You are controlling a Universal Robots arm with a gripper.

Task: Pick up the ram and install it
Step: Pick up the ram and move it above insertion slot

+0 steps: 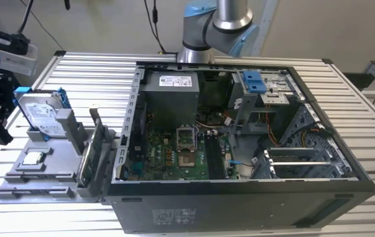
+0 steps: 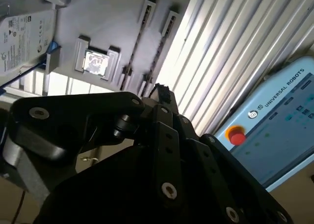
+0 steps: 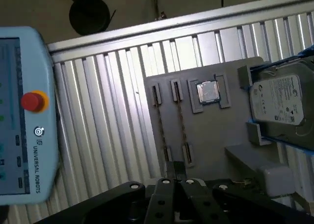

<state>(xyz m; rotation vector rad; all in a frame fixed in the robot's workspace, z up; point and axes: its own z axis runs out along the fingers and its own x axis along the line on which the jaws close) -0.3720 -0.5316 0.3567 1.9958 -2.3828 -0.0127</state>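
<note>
The jaws of the gripper (image 3: 175, 170) (image 2: 162, 92) look drawn together at the tips, with nothing held between them. They hang over the near end of a grey holder tray (image 3: 211, 136) and touch nothing there.

Just past the tips lies the ram (image 3: 180, 121), a thin dark stick set on edge between two end clips. One end points toward the gripper, and its long axis runs along the ribs of the slatted metal surface (image 3: 113, 126). A second, similar stick (image 3: 160, 123) lies parallel beside it.

The tray also carries a square silver processor chip (image 3: 208, 92) near the ram's far end and a hard drive (image 3: 279, 104) beyond it. In the exterior view an open computer case (image 1: 240, 148) sits on the exterior view's right, well apart from the ram.
</note>
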